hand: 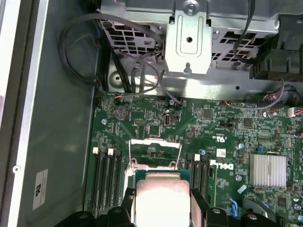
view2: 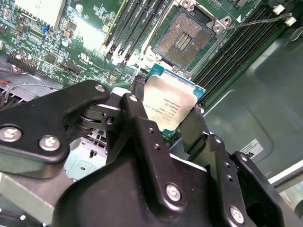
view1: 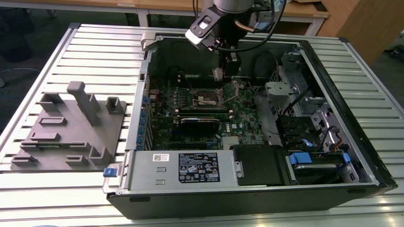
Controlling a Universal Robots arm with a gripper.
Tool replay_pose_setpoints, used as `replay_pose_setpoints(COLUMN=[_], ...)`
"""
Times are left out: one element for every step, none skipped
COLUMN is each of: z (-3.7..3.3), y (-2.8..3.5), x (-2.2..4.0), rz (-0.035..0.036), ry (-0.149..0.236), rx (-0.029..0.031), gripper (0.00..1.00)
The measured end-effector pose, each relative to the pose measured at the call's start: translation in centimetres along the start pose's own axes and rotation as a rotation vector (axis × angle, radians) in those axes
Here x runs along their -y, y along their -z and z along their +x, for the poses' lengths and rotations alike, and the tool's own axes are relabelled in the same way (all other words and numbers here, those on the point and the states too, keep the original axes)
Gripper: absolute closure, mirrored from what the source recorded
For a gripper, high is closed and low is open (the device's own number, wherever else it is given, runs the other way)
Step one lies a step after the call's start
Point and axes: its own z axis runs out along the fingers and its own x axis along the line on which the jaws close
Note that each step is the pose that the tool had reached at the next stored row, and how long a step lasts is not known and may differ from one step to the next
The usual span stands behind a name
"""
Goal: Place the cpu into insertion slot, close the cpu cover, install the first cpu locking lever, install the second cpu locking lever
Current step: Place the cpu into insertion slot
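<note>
My gripper (view2: 168, 105) is shut on the cpu (view2: 170, 106), a flat square chip with a dull silver top, pinched by its edges between two black fingers (view2: 137, 118). In the exterior view the gripper (view1: 222, 72) hangs inside the open computer case, above and slightly behind the insertion slot (view1: 203, 99). The slot (view2: 182, 40) lies uncovered, its pale contact field showing. The cpu cover (hand: 155, 141), a thin silver frame, stands tilted up just beyond the chip (hand: 161, 198). A thin wire locking lever (view2: 258, 21) sticks out beside the slot.
The grey power supply box (view1: 183, 168) fills the case's near side. Drive cages and cables (view1: 303, 109) line the exterior view's right. Black memory slots (hand: 106, 179) flank the socket, with a finned heat sink (hand: 267, 170) nearby. A grey fixture block (view1: 69, 127) sits on the table outside the case.
</note>
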Motion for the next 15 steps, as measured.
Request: replay_pose_setpoints(z=[0.0, -0.01, -0.01, 0.0, -0.01, -0.01, -0.01, -0.01, -0.01, -0.01, -0.01, -0.01, -0.01, -0.01, -0.01], y=[-0.01, -0.03, -0.05, -0.07, -0.08, -0.1, -0.1, -0.1, -0.1, -0.11, -0.11, -0.11, -0.11, -0.11, -0.12], x=[0.0, 0.0, -0.01, -0.01, -0.01, -0.01, -0.01, -0.01, -0.01, -0.01, -0.01, -0.01, -0.01, -0.01, -0.01], rz=[0.0101, 0.0264, 0.0442, 0.0623, 0.0775, 0.097, 0.1071, 0.1109, 0.1149, 0.1188, 0.1229, 0.1268, 0.1307, 0.1346, 0.1384], ry=[0.0, 0.0, -0.001, -0.001, -0.001, -0.002, -0.002, -0.002, -0.002, -0.002, -0.002, -0.002, -0.002, -0.002, -0.002], rx=[-0.0007, -0.0017, -0.0026, -0.0037, -0.0045, -0.0057, -0.0063, -0.0065, -0.0067, -0.007, -0.0072, -0.0075, -0.0077, -0.0079, -0.0082], gripper=[0.46, 0.46, 0.46, 0.46, 0.46, 0.46, 0.46, 0.46, 0.46, 0.46, 0.46, 0.46, 0.46, 0.46, 0.46])
